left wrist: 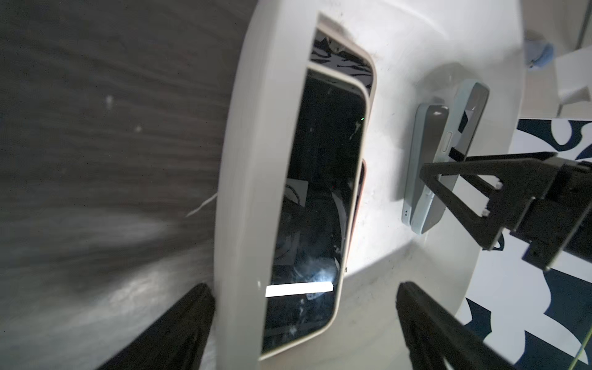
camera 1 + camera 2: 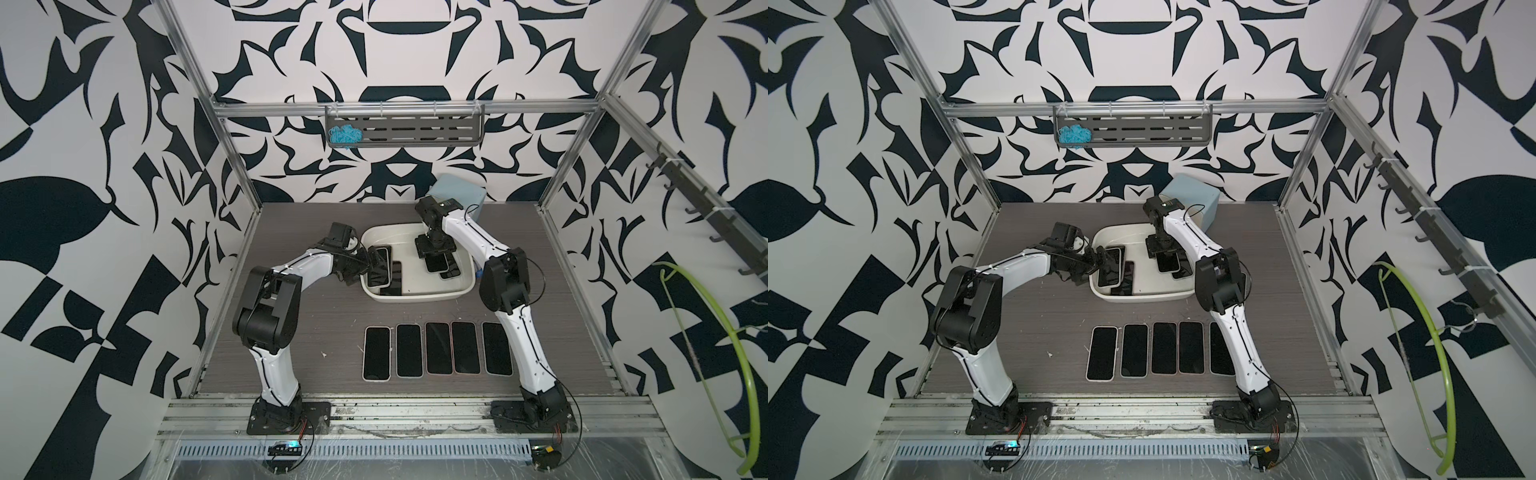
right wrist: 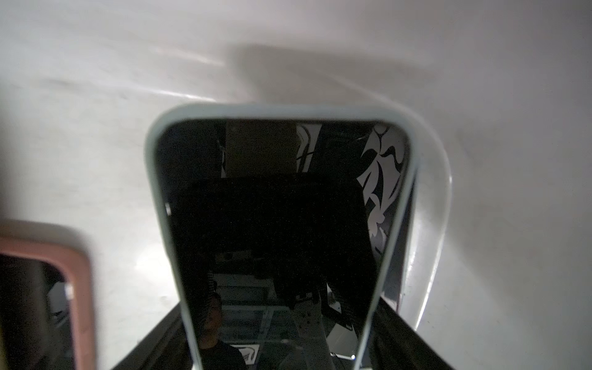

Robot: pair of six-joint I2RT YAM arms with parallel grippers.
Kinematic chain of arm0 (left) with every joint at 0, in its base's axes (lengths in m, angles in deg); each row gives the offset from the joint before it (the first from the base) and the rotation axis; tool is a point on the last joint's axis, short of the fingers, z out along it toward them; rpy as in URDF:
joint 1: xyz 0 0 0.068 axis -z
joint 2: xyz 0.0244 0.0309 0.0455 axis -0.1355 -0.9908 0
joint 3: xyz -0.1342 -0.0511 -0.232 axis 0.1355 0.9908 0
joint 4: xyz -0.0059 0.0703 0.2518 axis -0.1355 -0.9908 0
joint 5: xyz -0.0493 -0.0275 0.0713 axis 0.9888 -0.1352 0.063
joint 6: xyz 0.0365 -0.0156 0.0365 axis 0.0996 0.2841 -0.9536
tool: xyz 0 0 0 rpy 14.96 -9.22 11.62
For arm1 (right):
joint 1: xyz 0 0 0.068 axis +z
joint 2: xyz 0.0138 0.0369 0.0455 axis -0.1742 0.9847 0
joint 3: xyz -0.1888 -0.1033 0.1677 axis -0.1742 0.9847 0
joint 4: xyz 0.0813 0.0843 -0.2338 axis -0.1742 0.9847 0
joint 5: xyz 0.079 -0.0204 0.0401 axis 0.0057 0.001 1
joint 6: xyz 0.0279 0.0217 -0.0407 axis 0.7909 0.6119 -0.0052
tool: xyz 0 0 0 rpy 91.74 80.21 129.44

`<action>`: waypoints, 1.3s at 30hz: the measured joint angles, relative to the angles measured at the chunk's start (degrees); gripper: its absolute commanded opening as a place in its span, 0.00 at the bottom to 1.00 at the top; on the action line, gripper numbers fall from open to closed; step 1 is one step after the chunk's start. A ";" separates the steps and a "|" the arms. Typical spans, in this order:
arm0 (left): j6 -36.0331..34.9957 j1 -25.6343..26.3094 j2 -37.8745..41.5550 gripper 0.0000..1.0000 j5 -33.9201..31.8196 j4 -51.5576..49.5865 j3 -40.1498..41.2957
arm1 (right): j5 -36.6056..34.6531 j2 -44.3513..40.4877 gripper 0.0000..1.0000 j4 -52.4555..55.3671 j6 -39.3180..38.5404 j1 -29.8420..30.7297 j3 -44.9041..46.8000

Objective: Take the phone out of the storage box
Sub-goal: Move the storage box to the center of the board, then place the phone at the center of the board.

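**Item 1. Left hand** [image 1: 304, 288]. Jaws wide apart, holding nothing. One finger sits outside the rim of the storage box [image 1: 253, 160] and the other inside, so the rim and the cream phone [image 1: 323, 179] both lie between them. I judge this a poor stance, since closing here would pinch wall and phone together. I would bring both fingers inside the wall first.

**Item 2. Storage box.** Stands toward the back of the bench [image 2: 311, 332]. At its left wall the cream phone leans over another phone. The pink phone [image 3: 80, 288] lies just beside them on the floor. Two more lie at the right.

**Item 3. Pale-blue phone** [image 3: 275, 224]. It is not yet out. It sits in the right part of the box, lying partly over a second phone [image 2: 452, 271].

**Item 4. Right hand** [image 2: 435, 258]. Points down into the box, fingers closed against both long edges of the pale-blue phone. I read the step in hand as the lift-out.
- Raise it straight up and level until it clears the flared rim.
- Go slowly, because the smooth case edges look likely to slip.
- Watch that the phone beneath is not dragged along.
- Keep the left arm out of the path.

**Item 5. Five phones** [image 2: 438, 348]. Laid face up in a row on the near bench, the rightmost partly hidden by the right arm. Bare bench left of the row looks the likely spot for the next one.
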 measured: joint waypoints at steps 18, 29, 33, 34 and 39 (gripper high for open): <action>2.93 -1.51 41.18 0.99 -0.24 -1.95 23.89 | 3.65 -13.49 0.58 2.49 15.65 9.11 3.87; 12.31 -1.49 88.21 1.00 -15.17 -16.57 32.81 | 0.85 -14.05 0.59 1.46 31.56 32.20 3.74; 12.90 -1.49 93.50 1.00 -19.45 -22.49 30.62 | -0.57 -10.82 0.60 0.28 36.02 38.93 3.78; 12.96 -1.49 93.94 1.00 -20.31 -23.93 29.86 | -0.83 -9.90 0.60 -0.31 37.03 40.41 4.04; 13.07 -1.49 94.29 1.00 -21.62 -28.74 27.30 | -1.46 -8.92 0.60 -6.12 42.27 43.58 12.07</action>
